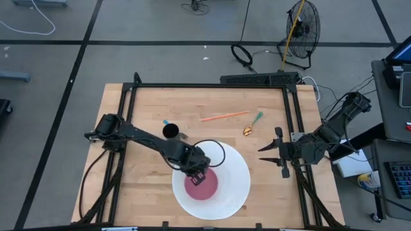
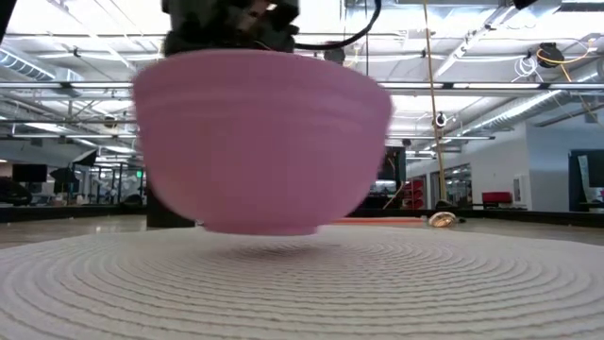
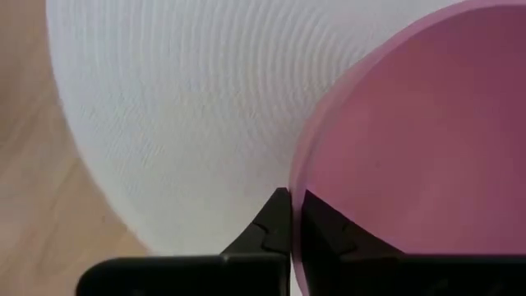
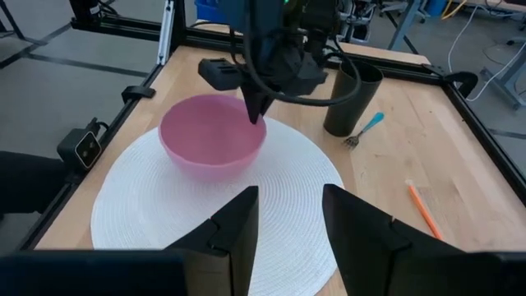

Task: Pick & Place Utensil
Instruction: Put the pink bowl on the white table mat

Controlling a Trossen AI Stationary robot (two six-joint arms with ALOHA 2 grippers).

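A pink bowl [image 1: 201,185] hangs over a round white placemat [image 1: 234,167] at the table's near middle. My left gripper [image 1: 198,172] is shut on the bowl's rim. In the low view the bowl [image 2: 260,142] shows just above the mat [image 2: 302,283]. My right gripper [image 1: 266,157] is open and empty at the table's right side, pointing toward the mat. A gold spoon with a green handle [image 1: 252,125], an orange stick [image 1: 223,116] and a teal-handled fork [image 4: 364,130] lie on the wood at the far side. My left gripper pinches the bowl's rim [image 3: 297,177] on its far side, one finger inside the bowl and one outside. The fingers [image 4: 255,111] come from above, pointing down. The bowl sits upright and looks lifted just clear of the placemat.
A black cup [image 1: 171,132] stands on the wood just beyond the mat's far left, with the fork beside it. A black frame [image 1: 205,85] borders the table. Bare wood lies between the mat and the right gripper.
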